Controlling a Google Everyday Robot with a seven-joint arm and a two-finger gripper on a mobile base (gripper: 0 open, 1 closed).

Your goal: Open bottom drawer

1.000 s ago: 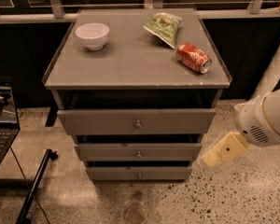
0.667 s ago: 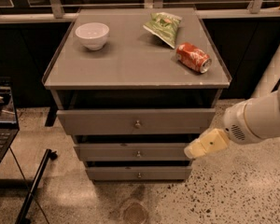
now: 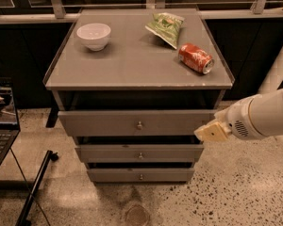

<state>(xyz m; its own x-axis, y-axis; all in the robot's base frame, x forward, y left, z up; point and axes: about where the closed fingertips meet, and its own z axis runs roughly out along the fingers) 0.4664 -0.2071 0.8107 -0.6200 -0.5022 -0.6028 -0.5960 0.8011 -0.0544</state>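
Drawers [image 3: 108,124] three, bottom drawer [image 3: 118,175] lowest; bowl [image 3: 93,35], can [image 3: 195,58], chip bag [image 3: 165,27], laptop [image 3: 1,126], gripper [image 3: 211,132] right of drawers — one each.

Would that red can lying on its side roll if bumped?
Probably: the red can lies sideways on the flat cabinet top, so a nudge would likely roll it. Being near the right edge, it might fall off. The gripper is lower, by the right end of the top drawer, apart from the can.

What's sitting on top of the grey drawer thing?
A white bowl, a green snack bag and a red can lying on its side. Anything under the bag is covered. The gripper is lower down, by the right end of the top drawer.
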